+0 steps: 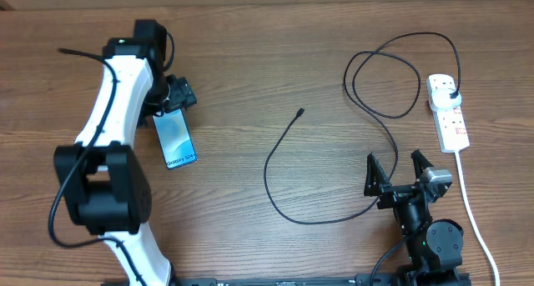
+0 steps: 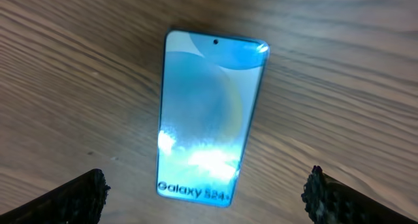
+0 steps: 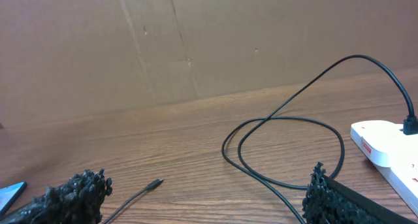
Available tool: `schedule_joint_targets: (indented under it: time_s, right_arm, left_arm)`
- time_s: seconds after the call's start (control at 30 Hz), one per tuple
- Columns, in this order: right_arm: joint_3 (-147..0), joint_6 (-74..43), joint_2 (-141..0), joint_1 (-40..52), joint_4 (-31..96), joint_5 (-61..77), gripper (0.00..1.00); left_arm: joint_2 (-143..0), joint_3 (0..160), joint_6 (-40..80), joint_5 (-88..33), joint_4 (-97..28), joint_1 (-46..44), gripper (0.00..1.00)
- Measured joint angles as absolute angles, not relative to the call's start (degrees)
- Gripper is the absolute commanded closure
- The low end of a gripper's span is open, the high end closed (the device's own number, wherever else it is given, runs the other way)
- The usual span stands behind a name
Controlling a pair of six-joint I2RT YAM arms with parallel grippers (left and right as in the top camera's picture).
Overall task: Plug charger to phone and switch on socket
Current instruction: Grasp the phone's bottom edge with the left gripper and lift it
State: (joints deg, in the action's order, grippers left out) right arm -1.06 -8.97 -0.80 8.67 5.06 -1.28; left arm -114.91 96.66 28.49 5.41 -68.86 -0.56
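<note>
The phone [image 1: 174,140] lies flat on the wooden table at the left, its blue screen reading "Galaxy S24" up; it fills the left wrist view [image 2: 209,113]. My left gripper [image 1: 173,97] is open and hovers over the phone's far end, fingers [image 2: 208,194] on either side and not touching. The charger cable [image 1: 279,165] curls across the middle; its connector tip [image 1: 299,112] lies free on the table and shows in the right wrist view [image 3: 155,183]. Its plug [image 1: 453,95] sits in the white socket strip [image 1: 448,111]. My right gripper [image 1: 397,168] is open and empty near the cable.
The strip's thick white cord [image 1: 470,203] runs down the right side toward the front edge. A brown cardboard wall [image 3: 196,41] stands behind the table in the right wrist view. Cable loops [image 3: 287,145] lie beyond the right gripper, left of the strip.
</note>
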Motion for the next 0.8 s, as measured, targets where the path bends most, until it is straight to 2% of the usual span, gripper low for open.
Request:
schedule_joint_targets:
  time_s: [0.33, 0.8]
  right_arm:
    - [-1.06, -8.95, -0.8, 8.67, 5.08, -1.28, 0.0]
    - [-1.06, -8.93, -0.78, 8.67, 5.06, -1.28, 0.0]
  left_arm:
    - [-122.23, 96.03, 29.91, 5.43, -66.78, -0.67, 0.0]
    - [-121.51, 86.56, 30.0, 4.03, -57.1, -0.49, 0.0]
